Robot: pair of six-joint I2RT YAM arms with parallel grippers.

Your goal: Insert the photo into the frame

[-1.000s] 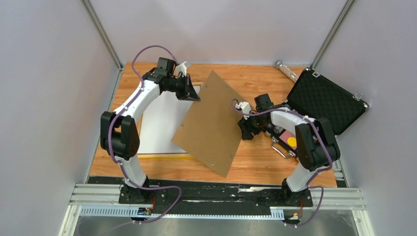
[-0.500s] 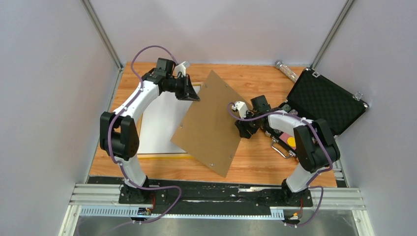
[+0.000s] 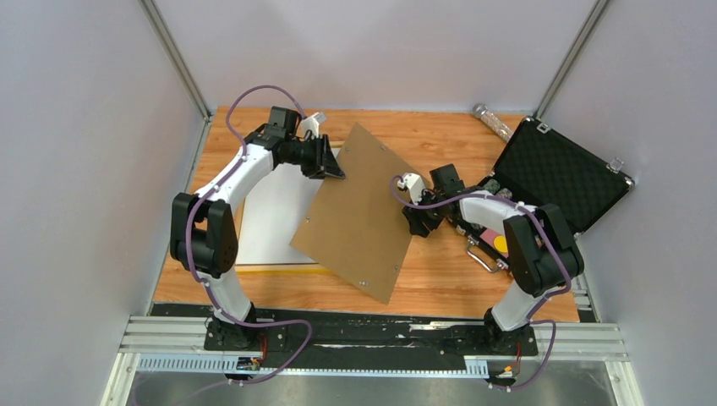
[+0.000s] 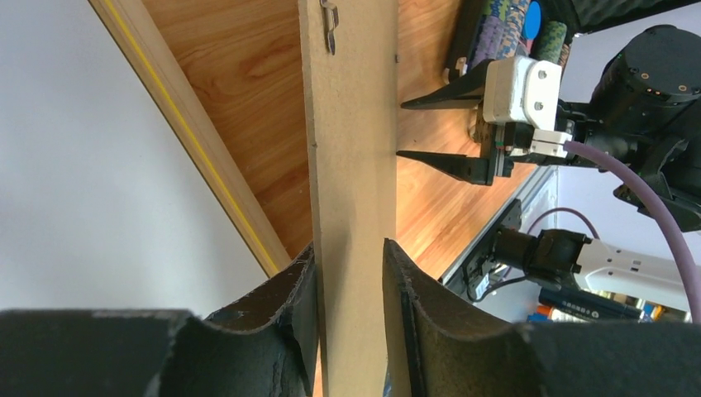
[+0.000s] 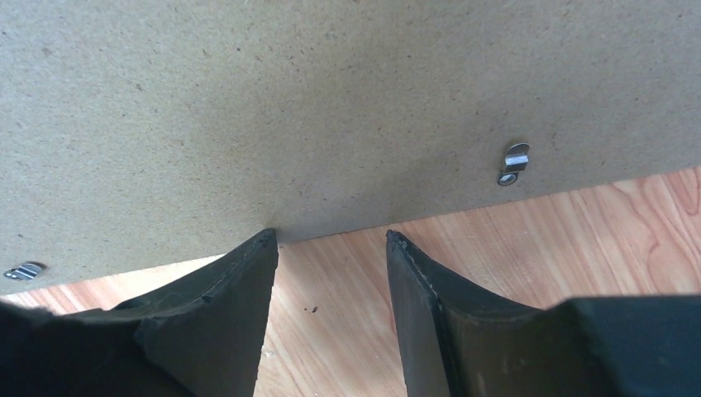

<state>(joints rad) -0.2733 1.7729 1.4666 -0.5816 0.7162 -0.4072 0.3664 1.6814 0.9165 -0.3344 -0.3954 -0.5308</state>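
Note:
The yellow frame (image 3: 279, 267) lies flat on the left of the table, and a white rectangle (image 3: 275, 211) fills it. The photo's printed side is out of view. A brown backing board (image 3: 359, 211) with small clips leans tilted over the frame's right edge. My left gripper (image 3: 334, 165) straddles the board's far-left edge. In the left wrist view its jaws (image 4: 350, 246) stand open with the board (image 4: 351, 124) between them. My right gripper (image 5: 329, 234) is open at the board's right edge (image 5: 347, 116), one fingertip touching it, with bare wood between the fingers.
An open black foam-lined case (image 3: 562, 173) stands at the back right. A clear cylinder (image 3: 492, 121) lies by the back wall. A pink-and-yellow item (image 3: 499, 241) and a metal handle (image 3: 482, 254) sit beside the right arm. Grey walls close in on both sides.
My left gripper's jaws have parted from the board and its wrist has shifted slightly. The right gripper has shifted slightly at the board's edge. The board has slid a little leftward.

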